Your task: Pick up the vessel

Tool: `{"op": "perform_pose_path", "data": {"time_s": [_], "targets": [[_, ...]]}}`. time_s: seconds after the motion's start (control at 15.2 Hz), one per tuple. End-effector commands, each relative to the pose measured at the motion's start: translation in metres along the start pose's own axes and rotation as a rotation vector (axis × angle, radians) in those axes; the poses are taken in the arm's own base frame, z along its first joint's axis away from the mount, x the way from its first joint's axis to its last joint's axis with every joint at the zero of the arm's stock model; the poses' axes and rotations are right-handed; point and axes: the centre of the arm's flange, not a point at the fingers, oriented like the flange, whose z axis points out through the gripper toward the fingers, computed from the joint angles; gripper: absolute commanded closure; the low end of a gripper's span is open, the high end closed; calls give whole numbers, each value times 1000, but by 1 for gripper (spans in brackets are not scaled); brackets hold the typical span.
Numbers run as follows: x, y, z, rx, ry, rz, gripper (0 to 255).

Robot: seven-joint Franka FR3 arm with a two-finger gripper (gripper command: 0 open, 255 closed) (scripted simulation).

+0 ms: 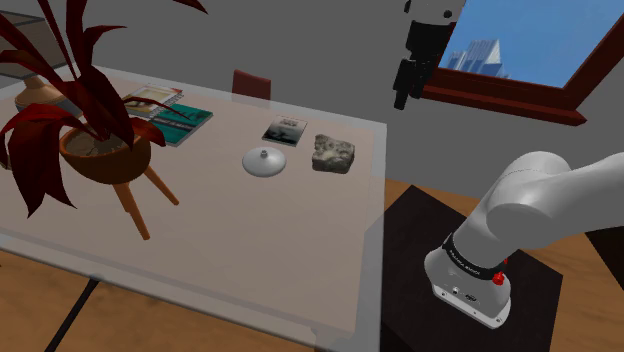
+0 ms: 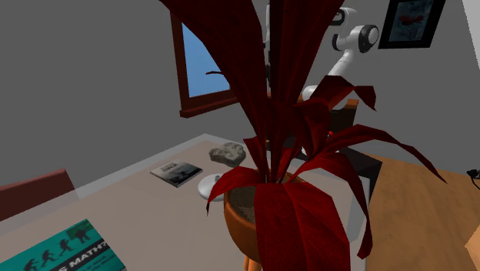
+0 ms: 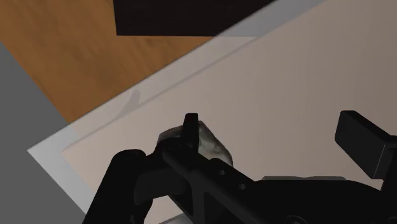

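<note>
The vessel is a low white lidded dish with a small knob, standing on the pale table between a potted plant and a grey rock. In the second exterior view, red leaves partly cover the vessel. My black gripper hangs high above the table's far corner, well above and to the shoulder view's right of the vessel, pointing down. In the wrist view the gripper is open, its fingers wide apart with nothing between them.
A grey rock lies right beside the vessel and shows behind one finger, rock. A small booklet, a teal book and a red-leaved plant in a three-legged pot share the table. A chair back stands behind it.
</note>
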Motion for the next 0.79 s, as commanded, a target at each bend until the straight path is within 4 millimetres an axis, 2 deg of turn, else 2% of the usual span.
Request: {"op": "perform_pose_path", "data": {"time_s": [0.0, 0.73], "targets": [[0, 0, 0, 0, 0, 0, 0], [113, -50, 72, -32, 31, 15, 0]]}}
